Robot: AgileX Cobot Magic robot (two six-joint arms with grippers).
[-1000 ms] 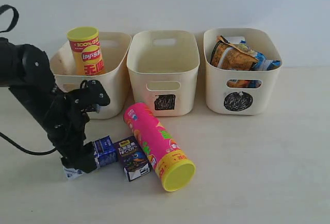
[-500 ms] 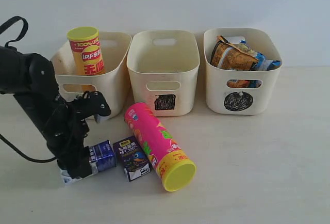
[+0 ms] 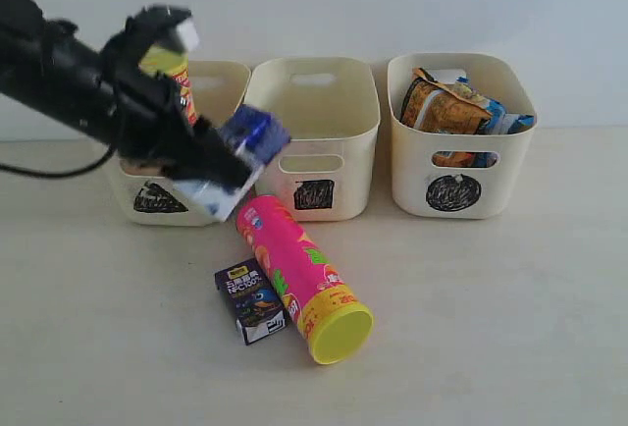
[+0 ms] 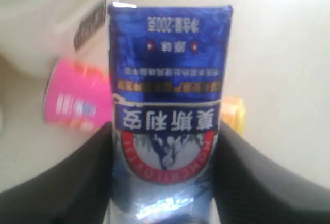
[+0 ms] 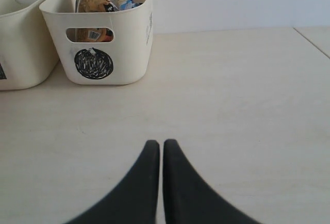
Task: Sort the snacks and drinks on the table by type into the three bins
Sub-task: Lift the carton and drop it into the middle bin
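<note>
Lifted off the bench (image 3: 510,347) since a second ago, the white-and-blue carton (image 3: 257,135) hangs before the square bin (image 3: 314,127), my left pincer (image 3: 218,163) clamped on it; the bags (image 3: 446,107) are binned, while the pink tube (image 3: 294,274) and purple carton (image 3: 250,300) wait.

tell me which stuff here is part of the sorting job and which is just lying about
Job: white-and-blue carton, purple carton, pink chip tube, yellow-red chip tube, orange bag, blue-white bag, triangle bin, square bin, circle bin.
Lying about: no stray items visible; just the table and wall.
</note>
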